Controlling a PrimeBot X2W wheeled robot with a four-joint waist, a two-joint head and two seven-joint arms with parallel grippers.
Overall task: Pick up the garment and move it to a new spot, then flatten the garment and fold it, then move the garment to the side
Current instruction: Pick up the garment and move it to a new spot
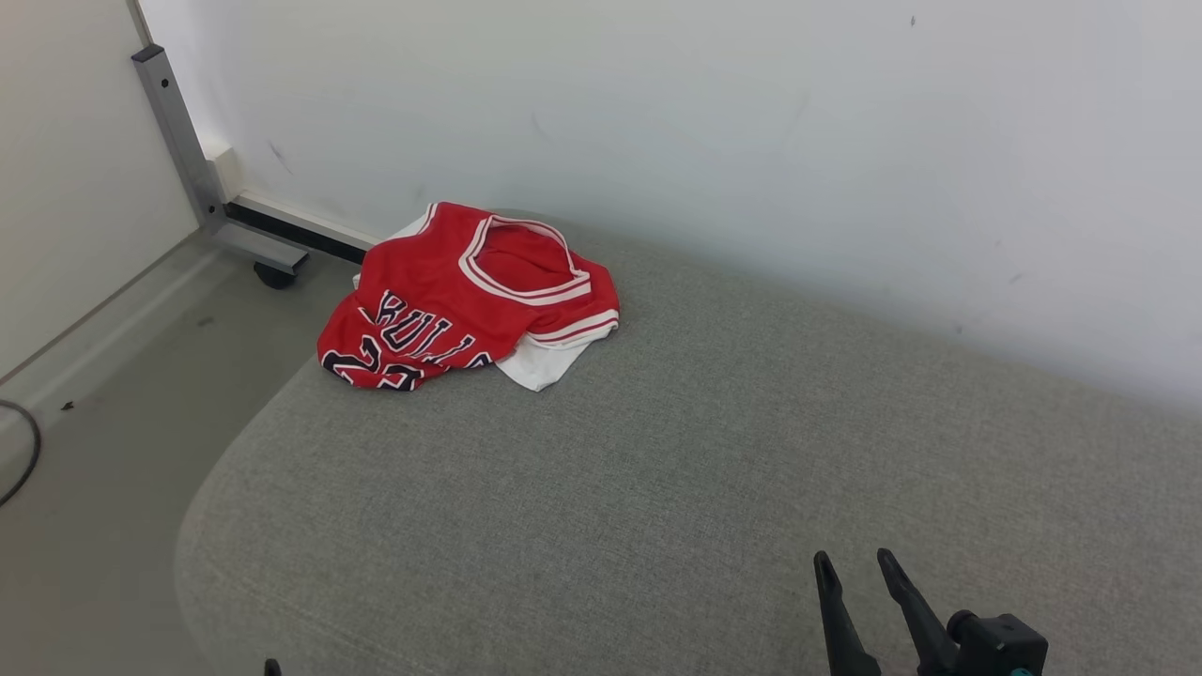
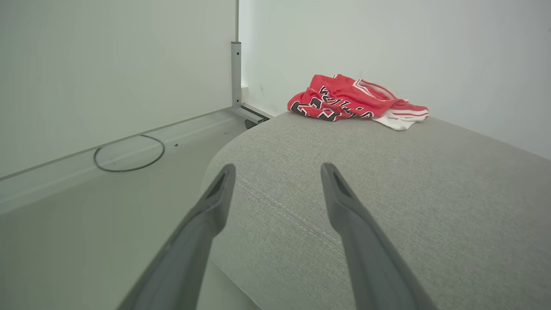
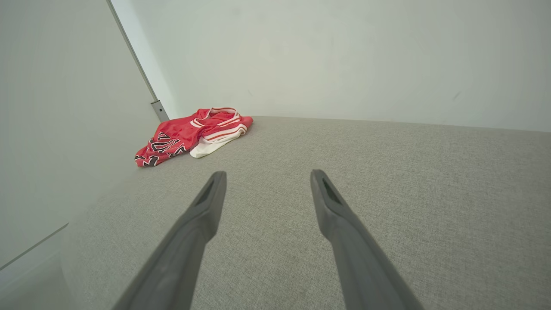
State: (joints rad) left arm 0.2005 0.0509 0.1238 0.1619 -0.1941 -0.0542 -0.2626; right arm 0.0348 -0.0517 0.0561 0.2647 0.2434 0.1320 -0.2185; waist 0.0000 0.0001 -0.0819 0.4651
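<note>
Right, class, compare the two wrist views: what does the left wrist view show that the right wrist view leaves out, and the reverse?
Left wrist view: the left tool, open, at the grey cushion's rounded corner, plus a looped cable on the floor and the foot of the metal post.
Right wrist view: the right tool, open, over a long stretch of cushion running along the wall.
Both: the red jersey, crumpled at the cushion's far end near the wall.

My right gripper [image 1: 855,561]: two long, dark, tapered fingers [image 1: 839,620], chunky black wrist block [image 1: 1000,644], little teal bit underneath.
</note>
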